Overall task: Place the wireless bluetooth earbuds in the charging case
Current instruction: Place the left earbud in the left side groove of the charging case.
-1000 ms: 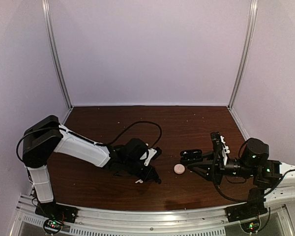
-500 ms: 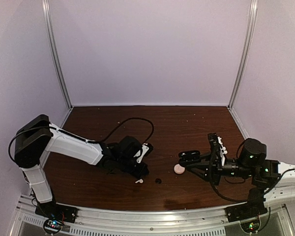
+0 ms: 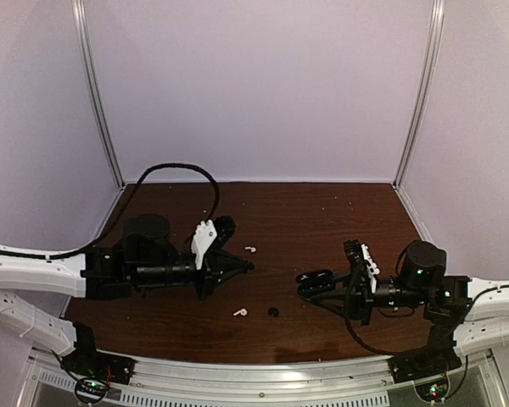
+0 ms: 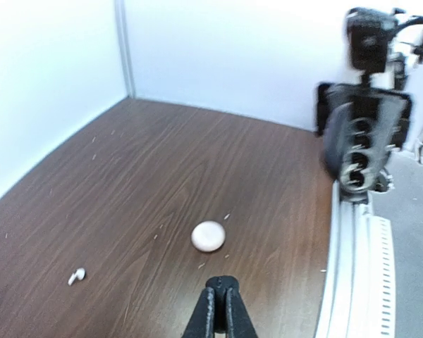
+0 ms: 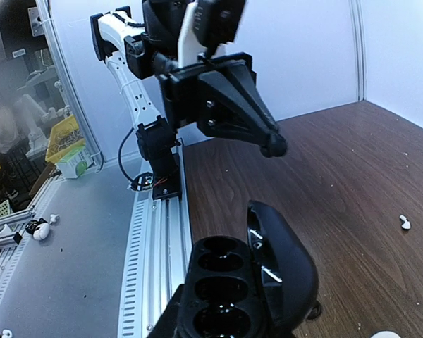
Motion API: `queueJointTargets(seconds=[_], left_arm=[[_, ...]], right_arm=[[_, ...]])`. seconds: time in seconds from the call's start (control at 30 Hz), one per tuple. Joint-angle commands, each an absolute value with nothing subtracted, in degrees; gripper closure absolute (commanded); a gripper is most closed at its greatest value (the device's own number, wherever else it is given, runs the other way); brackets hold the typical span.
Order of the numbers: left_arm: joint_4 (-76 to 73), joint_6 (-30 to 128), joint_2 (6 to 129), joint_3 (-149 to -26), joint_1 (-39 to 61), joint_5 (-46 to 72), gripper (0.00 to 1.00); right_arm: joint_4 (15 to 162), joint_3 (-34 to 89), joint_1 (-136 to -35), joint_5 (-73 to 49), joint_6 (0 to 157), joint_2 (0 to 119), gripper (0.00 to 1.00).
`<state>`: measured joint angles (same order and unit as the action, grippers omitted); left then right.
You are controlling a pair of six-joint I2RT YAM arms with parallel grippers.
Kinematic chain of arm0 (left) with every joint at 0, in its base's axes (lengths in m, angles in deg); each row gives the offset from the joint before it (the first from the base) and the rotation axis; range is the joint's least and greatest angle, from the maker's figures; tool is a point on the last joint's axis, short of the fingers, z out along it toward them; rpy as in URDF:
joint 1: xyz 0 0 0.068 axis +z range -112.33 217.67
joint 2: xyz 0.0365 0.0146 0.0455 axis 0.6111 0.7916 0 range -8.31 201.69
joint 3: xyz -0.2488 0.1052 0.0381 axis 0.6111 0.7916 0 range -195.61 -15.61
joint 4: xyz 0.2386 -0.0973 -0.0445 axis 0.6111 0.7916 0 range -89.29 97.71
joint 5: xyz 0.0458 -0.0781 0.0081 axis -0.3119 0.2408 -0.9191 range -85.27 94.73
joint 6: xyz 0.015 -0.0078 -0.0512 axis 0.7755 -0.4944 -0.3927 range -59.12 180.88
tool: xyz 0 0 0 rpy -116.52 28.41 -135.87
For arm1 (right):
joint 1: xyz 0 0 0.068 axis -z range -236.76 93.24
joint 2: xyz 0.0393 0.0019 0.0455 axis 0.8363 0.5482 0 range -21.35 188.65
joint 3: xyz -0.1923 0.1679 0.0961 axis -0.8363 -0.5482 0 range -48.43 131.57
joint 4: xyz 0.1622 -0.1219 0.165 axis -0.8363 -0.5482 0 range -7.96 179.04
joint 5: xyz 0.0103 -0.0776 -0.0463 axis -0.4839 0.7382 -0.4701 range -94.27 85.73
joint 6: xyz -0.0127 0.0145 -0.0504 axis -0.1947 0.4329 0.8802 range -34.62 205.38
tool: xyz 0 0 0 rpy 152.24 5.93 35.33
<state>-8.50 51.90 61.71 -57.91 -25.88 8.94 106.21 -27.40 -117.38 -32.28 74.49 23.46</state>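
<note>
While hovering with left claw [image 4: 220, 289] pinched on a black earbud: nearest to white earbud [image 3: 251, 250] — on tabletop [image 3: 322, 220] just past tip, far side. Farther off, other white earbud [image 3: 240, 312] and black earbud [image 3: 273, 312] toward front edge. Right claw [image 3: 309, 284] — closed on black case. Calls for carrying earbud to black case in right claw, then parting.

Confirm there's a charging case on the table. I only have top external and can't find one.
Observer: Yes. Left wrist shows a round pale case lying flat on the table.
Operator: Is the right tool gripping it?
Observer: No. In left wrist that tool hangs apart from the case, no contact.
Operator: Is the left tool carrying anything?
Observer: Yes. Its own camera shows the fingers closed on a small black earbud.
</note>
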Motion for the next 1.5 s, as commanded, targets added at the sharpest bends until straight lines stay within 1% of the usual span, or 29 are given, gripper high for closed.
queueJointTargets(seconds=[0.0, 0.23, 0.5, 0.93, 0.97, 1.3, 1.47], left_arm=[[-15.02, 62.18, 55.63, -54.75, -31.16, 13.47, 1.00], [-13.97, 67.78, 54.94, -56.99, -38.74, 12.34, 1.00], [-13.66, 70.35, 60.73, -61.10, -43.49, 6.99, 1.00], [-12.72, 69.24, 65.43, -63.78, -43.78, 5.60, 1.00], [-12.58, 69.22, 65.81, -63.85, -43.75, 3.82, 1.00], [-12.92, 67.45, 68.65, -64.67, -43.78, -0.38, 1.00], [-12.48, 67.42, 69.12, -64.84, -43.75, 1.70, 1.00]], right_arm=[[112.31, -27.51, -118.36, -34.92, 77.47, 26.09, 0.94], [112.87, -24.17, -121.78, -34.60, 82.57, 32.44, 0.95], [112.36, -21.41, -123.18, -34.68, 84.27, 36.02, 0.96], [109.24, -20.47, -124.58, -34.43, 86.42, 36.36, 0.97], [109.24, -20.56, -124.60, -34.42, 86.43, 36.17, 0.97], [109.13, -20.72, -124.78, -34.11, 86.88, 35.11, 0.98], [109.66, -21.09, -124.78, -32.68, 86.80, 33.75, 0.98]])
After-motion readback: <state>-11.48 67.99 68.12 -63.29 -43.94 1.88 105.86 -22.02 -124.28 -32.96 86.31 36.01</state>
